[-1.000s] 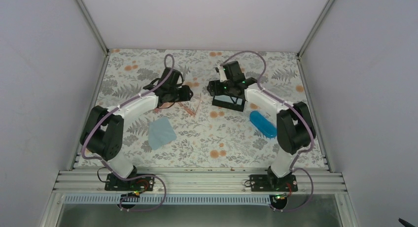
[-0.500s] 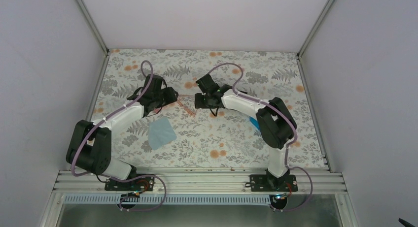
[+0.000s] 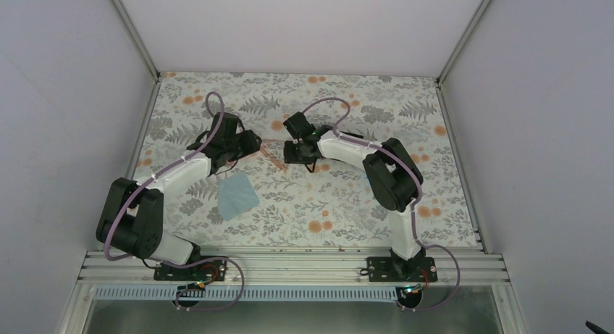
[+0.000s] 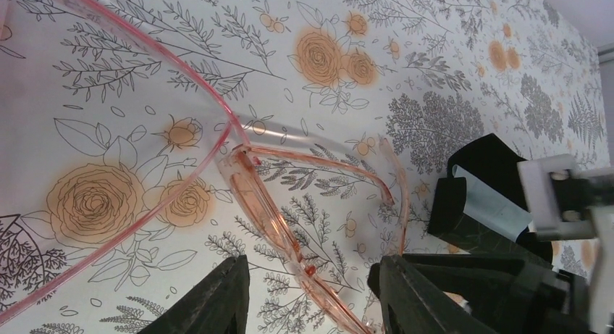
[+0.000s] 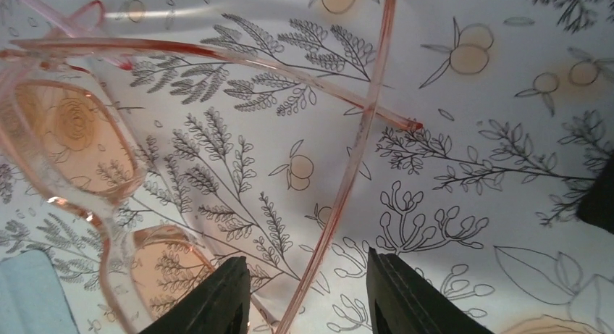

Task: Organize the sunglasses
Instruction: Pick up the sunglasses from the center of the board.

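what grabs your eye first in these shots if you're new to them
The pink sunglasses sit mid-table on a busy floral table cover, with both arms bent in over them. The left gripper hovers above the table, and the right gripper has open jaws straddling a thin pink bar of the frame. A light blue cloth lies nearer, to the left.

The left arm (image 3: 181,176) and right arm (image 3: 346,148): white links, black joints, purple cables (image 3: 212,102).

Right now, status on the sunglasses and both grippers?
Left gripper open, hovering above the sunglasses. Right gripper open, straddling a side arm. Neither clamped. Cloth apart, nothing blocking.
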You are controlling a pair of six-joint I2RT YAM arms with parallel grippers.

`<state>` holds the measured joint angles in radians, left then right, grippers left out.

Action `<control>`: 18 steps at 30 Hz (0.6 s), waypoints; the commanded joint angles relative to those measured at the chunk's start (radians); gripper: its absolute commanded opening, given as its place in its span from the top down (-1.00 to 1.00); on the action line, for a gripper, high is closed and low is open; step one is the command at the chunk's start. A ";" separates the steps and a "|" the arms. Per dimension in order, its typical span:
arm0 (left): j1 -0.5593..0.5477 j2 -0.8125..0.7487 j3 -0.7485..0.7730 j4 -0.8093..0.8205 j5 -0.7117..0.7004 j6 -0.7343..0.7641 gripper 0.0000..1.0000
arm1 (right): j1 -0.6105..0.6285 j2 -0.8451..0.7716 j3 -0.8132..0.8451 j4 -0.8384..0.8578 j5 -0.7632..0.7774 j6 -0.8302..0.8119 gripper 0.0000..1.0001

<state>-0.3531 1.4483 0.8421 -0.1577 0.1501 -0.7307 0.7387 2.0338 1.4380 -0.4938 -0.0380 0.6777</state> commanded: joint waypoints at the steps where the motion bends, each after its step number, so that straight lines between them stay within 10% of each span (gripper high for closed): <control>1: 0.007 -0.035 -0.010 0.018 0.005 -0.011 0.08 | 0.008 0.040 0.040 -0.014 -0.026 0.013 0.23; 8: 0.007 -0.060 -0.046 0.048 0.034 -0.038 0.08 | 0.008 0.024 0.027 -0.015 0.020 0.032 0.90; 18: 0.003 -0.210 -0.053 0.030 0.046 -0.067 0.08 | 0.008 -0.149 -0.052 0.032 0.176 0.079 0.92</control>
<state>-0.3534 1.3251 0.7666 -0.1307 0.1986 -0.7948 0.7391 1.9968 1.4139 -0.5037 0.0277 0.7166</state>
